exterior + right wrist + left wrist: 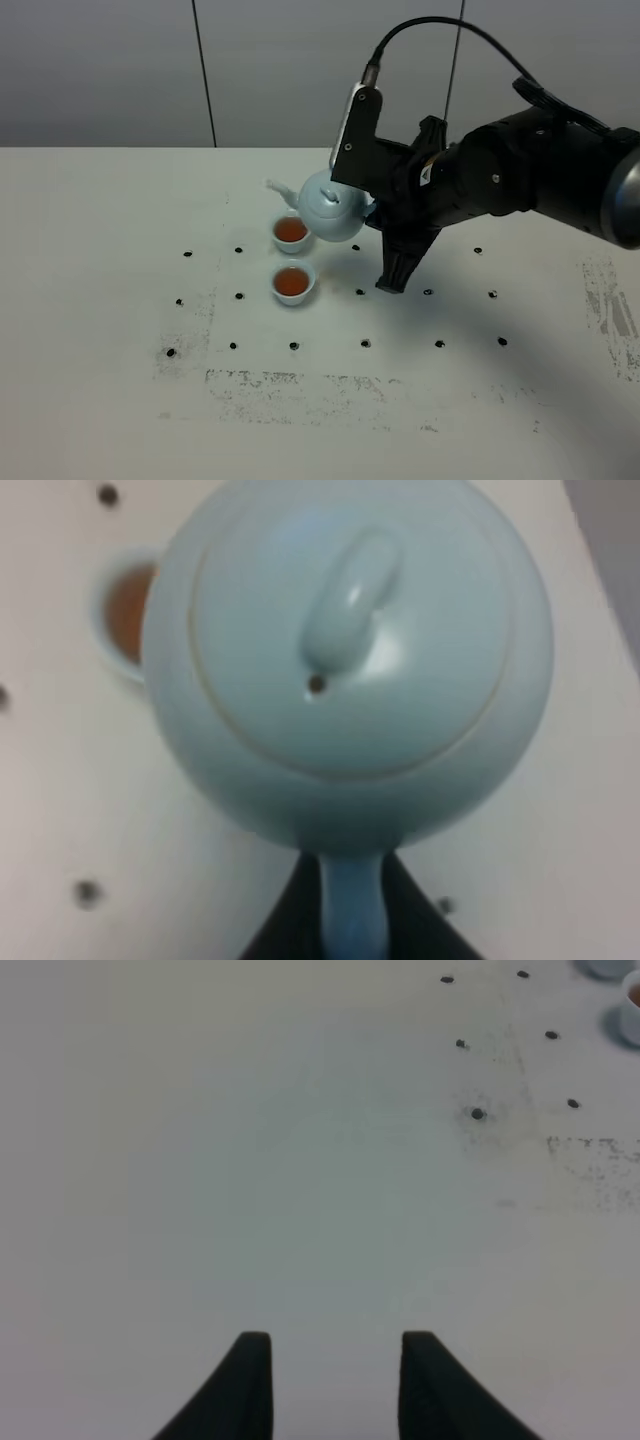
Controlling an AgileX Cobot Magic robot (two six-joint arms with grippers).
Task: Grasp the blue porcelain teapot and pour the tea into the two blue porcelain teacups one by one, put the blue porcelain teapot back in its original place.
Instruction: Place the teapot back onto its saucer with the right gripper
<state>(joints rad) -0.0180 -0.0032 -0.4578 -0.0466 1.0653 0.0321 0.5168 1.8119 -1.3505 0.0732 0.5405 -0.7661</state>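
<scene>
1. Right gripper [352, 925]: its dark fingers [285, 930] are closed narrowly on the loop handle [352, 905] of the round, glossy, pale blue-white porcelain teapot [330, 212]. The black right arm [540, 170] reaches in from 3 o'clock in the exterior view.
2. The teapot is held in the air above the far middle part of the white matte table [100, 250]. Its thin spout [279, 189] points to about 10 o'clock and the handle faces 3 o'clock. A shadow lies on the table under the body at 5 o'clock, so the pot looks lifted.
3. The right wrist view looks down on the knobbed lid [350, 610], which is seated on the pot.
4. The far teacup [291, 233], a small, handleless cup in pale blue-white porcelain, is at 8 o'clock of the teapot body. It is just beside the body and partly overlapped by it in this view. It holds reddish-brown tea [291, 231].
5. The near teacup [293, 284], identical in form, is at 6 o'clock of the far teacup. The two are close but apart, and it also holds tea.
6. One tea-filled cup [125, 620] shows beside the pot in the right wrist view. I cannot tell which of the two it is.
7. Left gripper [335, 1385]: its two black fingers [250, 1380] are parted by a moderate gap, with nothing between them and only bare table beyond.
8. Small black dots [239, 296] lie in rows on the table around the cups.
</scene>
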